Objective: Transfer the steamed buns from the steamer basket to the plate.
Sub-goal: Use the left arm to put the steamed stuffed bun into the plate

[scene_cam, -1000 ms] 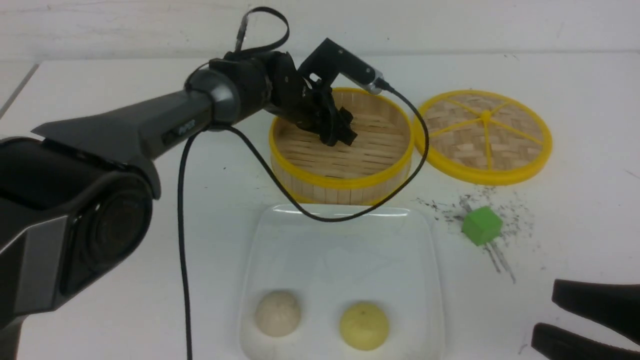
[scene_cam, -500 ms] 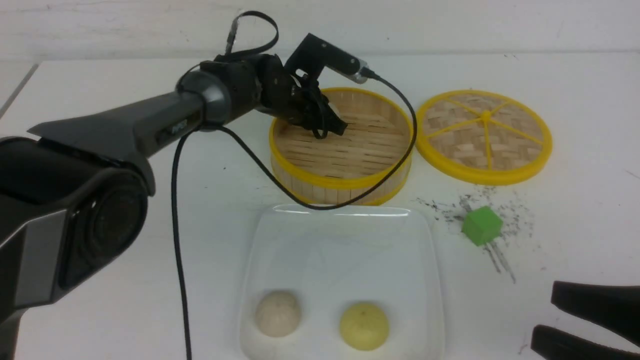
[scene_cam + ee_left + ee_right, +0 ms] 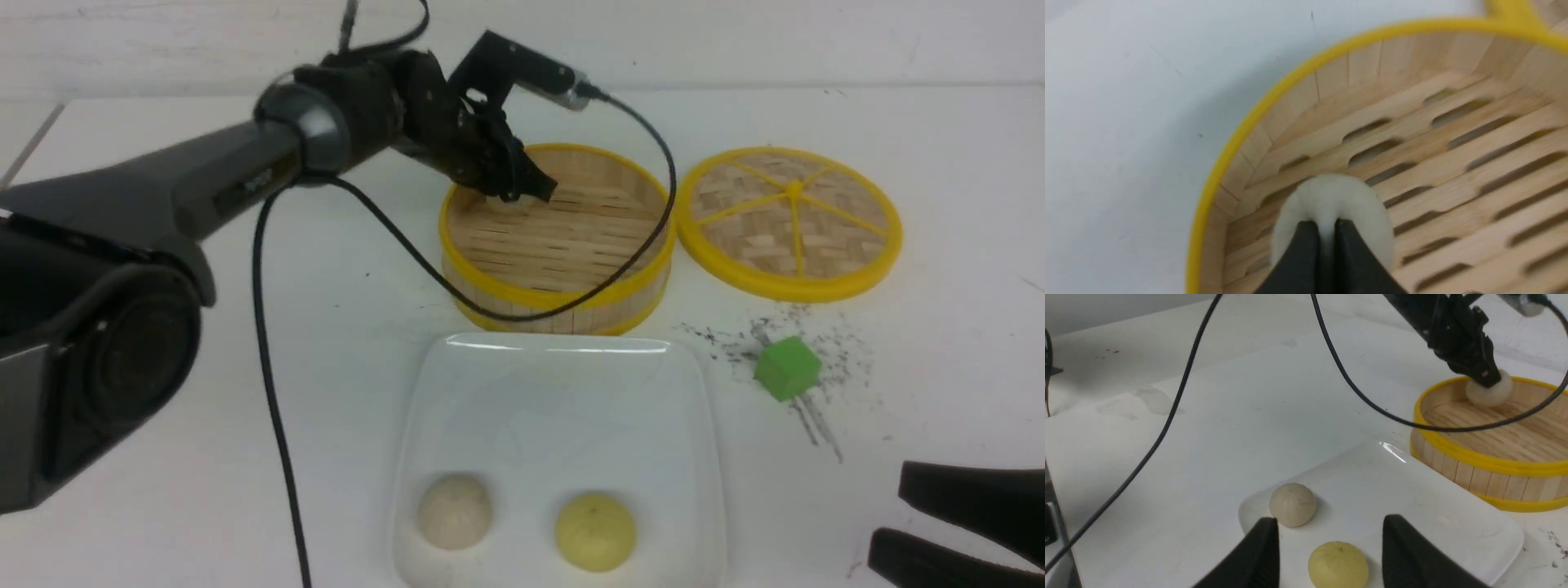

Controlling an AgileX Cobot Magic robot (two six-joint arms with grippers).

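My left gripper [image 3: 531,189] is shut on an off-white steamed bun [image 3: 1331,196] and holds it over the far left part of the steamer basket [image 3: 555,306], about level with the yellow rim. The bun also shows in the right wrist view [image 3: 1490,394]; in the front view the gripper hides it. The rest of the basket floor [image 3: 1474,163] is bare. The white plate [image 3: 563,384] lies in front of the basket with a beige bun [image 3: 454,512] and a pale yellow bun [image 3: 595,531] near its front edge. My right gripper [image 3: 886,514] is open and empty at the front right.
The woven basket lid [image 3: 790,220] lies flat to the right of the basket. A green cube [image 3: 786,368] sits among dark specks right of the plate. The left arm's black cable [image 3: 269,367] hangs down over the table and across the basket front.
My left gripper has risen and moved left and back, from the middle of the basket toward its far left rim, and has shut on the bun. The right gripper has not moved.
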